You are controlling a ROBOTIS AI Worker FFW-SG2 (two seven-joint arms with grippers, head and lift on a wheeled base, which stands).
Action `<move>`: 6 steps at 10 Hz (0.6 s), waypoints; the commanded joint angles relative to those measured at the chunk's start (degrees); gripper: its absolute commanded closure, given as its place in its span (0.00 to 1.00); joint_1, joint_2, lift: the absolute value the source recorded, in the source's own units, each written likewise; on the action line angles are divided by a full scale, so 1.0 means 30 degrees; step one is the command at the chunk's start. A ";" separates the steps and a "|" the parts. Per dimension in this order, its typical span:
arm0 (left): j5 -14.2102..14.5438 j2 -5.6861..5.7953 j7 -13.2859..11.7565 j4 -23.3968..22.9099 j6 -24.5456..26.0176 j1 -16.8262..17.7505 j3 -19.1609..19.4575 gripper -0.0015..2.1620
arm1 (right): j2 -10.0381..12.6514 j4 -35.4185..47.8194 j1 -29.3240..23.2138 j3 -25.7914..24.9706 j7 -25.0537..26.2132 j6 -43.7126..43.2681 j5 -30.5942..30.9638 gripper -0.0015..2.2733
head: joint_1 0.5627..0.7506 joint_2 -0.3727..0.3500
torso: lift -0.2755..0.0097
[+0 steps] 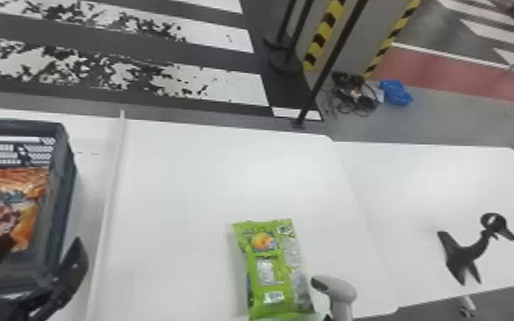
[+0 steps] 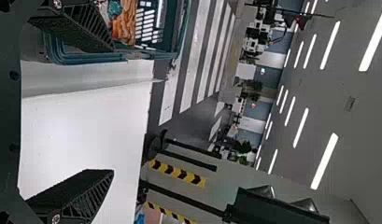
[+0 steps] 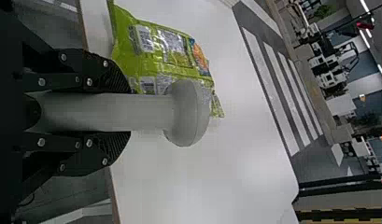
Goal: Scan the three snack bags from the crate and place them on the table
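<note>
At the head view's lower left my left gripper [image 1: 40, 273] stands open at the near right part of the crate [image 1: 57, 230]. An orange snack bag [image 1: 17, 205] lies inside the crate. In the left wrist view, the left gripper [image 2: 111, 112] has its fingers wide apart with nothing between them. A green snack bag [image 1: 269, 269] lies on the table [image 1: 192, 192]. The grey scanner [image 1: 339, 292] is just right of it. In the right wrist view my right gripper [image 3: 130, 112] is shut on the scanner's handle [image 3: 104, 112], its head near the green bag [image 3: 160, 56].
A low white ridge [image 1: 109, 196] runs between crate and table middle. On the right-hand table stands a black scanner stand [image 1: 465, 256]. Beyond the tables are a black post [image 1: 328, 64], cables [image 1: 350, 94] and a blue bag [image 1: 396, 92] on the floor.
</note>
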State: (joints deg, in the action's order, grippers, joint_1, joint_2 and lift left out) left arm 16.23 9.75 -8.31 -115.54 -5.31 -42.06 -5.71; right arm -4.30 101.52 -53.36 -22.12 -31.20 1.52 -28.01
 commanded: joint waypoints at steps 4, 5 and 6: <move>-0.0226 0.0118 -0.0014 -0.0482 -0.0234 -0.0747 0.0088 0.03 | -0.0353 0.0936 0.3696 -0.1942 0.0029 0.5223 0.0810 0.97 | 0.70 0.03 | 0.84; -0.0226 0.0206 -0.0043 -0.0511 -0.0234 -0.0864 0.0117 0.03 | -0.0500 0.0877 0.4370 -0.2059 0.0029 0.5809 0.1279 0.97 | 0.70 0.03 | 0.84; -0.0226 0.0264 -0.0248 -0.0658 -0.0234 -0.1186 0.0264 0.03 | -0.0470 0.0906 0.4780 -0.2088 0.0059 0.6102 0.1572 0.97 | 0.70 0.03 | 0.84</move>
State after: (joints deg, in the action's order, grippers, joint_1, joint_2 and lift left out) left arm 15.55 10.42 -9.05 -117.30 -6.02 -45.13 -5.14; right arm -5.72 104.19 -39.77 -28.32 -30.96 19.36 -23.82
